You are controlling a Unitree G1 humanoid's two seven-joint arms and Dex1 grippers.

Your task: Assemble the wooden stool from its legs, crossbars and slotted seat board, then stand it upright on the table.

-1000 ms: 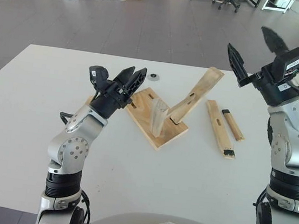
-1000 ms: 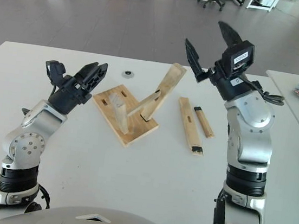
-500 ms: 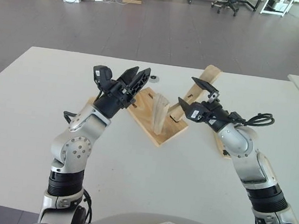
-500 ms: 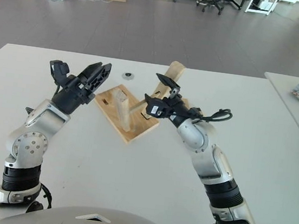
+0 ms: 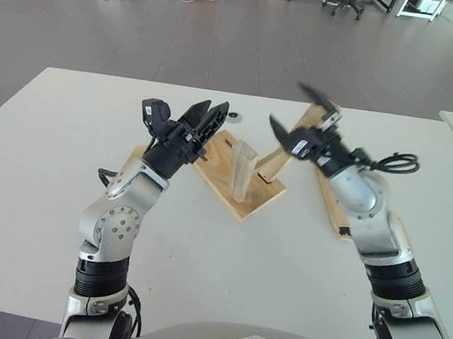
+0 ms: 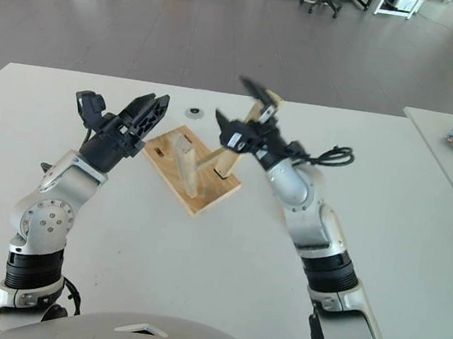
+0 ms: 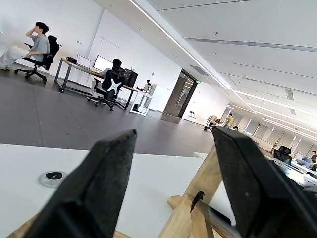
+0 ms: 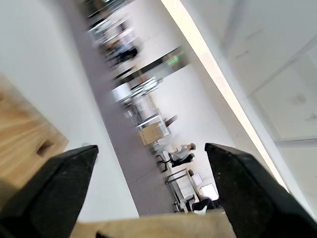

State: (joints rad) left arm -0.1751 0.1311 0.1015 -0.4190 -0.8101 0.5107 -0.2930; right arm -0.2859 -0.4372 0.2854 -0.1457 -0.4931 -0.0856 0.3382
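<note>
My left jaws gape empty just left of the slotted seat board (image 5: pixel 260 197); my right jaws, spread wide and empty, hover over its leaning leg (image 5: pixel 275 161).

Both arms held forward, left tool (image 5: pixel 212 107) and right tool (image 5: pixel 299 109) spread apart.

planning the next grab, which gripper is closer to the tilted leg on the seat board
Right. The right gripper is open at the upper half of the tilted leg; the left gripper is over the opposite corner of the seat board, past the upright leg.
</note>
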